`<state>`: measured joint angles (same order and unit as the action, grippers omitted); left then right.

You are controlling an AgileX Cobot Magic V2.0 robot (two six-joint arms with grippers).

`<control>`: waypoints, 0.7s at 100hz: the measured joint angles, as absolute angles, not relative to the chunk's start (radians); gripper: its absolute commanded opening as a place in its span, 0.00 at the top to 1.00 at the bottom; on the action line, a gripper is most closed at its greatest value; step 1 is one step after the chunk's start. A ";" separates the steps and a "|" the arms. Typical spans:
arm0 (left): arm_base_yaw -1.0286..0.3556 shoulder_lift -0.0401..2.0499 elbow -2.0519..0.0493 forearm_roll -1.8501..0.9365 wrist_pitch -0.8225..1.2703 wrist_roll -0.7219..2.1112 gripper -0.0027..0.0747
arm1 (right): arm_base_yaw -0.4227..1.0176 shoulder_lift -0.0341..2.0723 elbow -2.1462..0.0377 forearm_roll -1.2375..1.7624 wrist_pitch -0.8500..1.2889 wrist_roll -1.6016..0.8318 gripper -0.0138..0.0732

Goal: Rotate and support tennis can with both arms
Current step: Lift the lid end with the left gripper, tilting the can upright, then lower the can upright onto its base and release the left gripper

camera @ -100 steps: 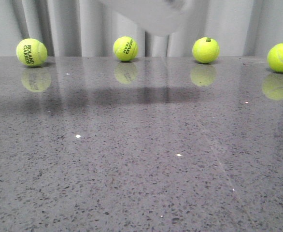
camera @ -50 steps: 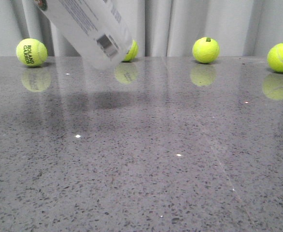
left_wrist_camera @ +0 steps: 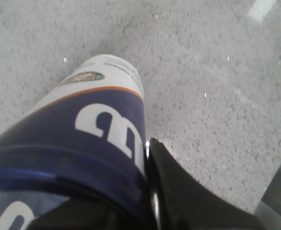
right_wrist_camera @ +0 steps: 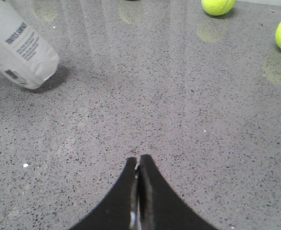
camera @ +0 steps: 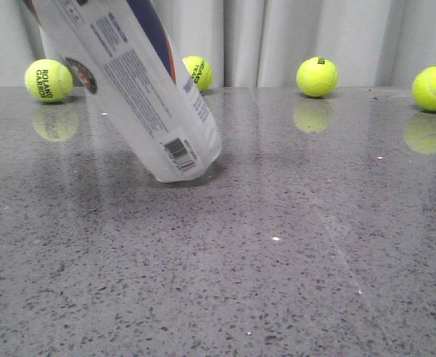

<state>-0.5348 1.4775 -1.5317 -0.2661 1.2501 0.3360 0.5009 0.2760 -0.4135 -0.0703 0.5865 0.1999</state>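
My left end effector (left_wrist_camera: 147,211) grips the tennis can (camera: 132,89) at its navy end; only one finger (left_wrist_camera: 179,196) shows, pressed against the band. The can leans steeply, its white base on or just above the worktop (camera: 292,253), in front of the tennis balls (camera: 317,76). I judge the rotation well along but unfinished. My right end effector (right_wrist_camera: 138,165) hangs closed and empty, well apart, so its support isn't given yet.
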 measured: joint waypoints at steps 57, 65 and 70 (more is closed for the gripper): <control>-0.535 1.508 -1.663 -0.273 1.253 0.336 0.39 | 0.501 0.276 -0.413 -0.070 0.587 0.200 0.92; -0.535 1.522 -1.692 -0.282 1.255 0.336 0.39 | 0.501 0.276 -0.413 -0.070 0.587 0.200 0.92; -0.535 1.539 -1.711 -0.287 1.257 0.336 0.39 | 0.501 0.276 -0.413 -0.070 0.587 0.200 0.92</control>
<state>-0.5348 1.5386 -1.7113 -0.2870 1.2575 0.3360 0.5009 0.2760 -0.4135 -0.0703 0.5865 0.1999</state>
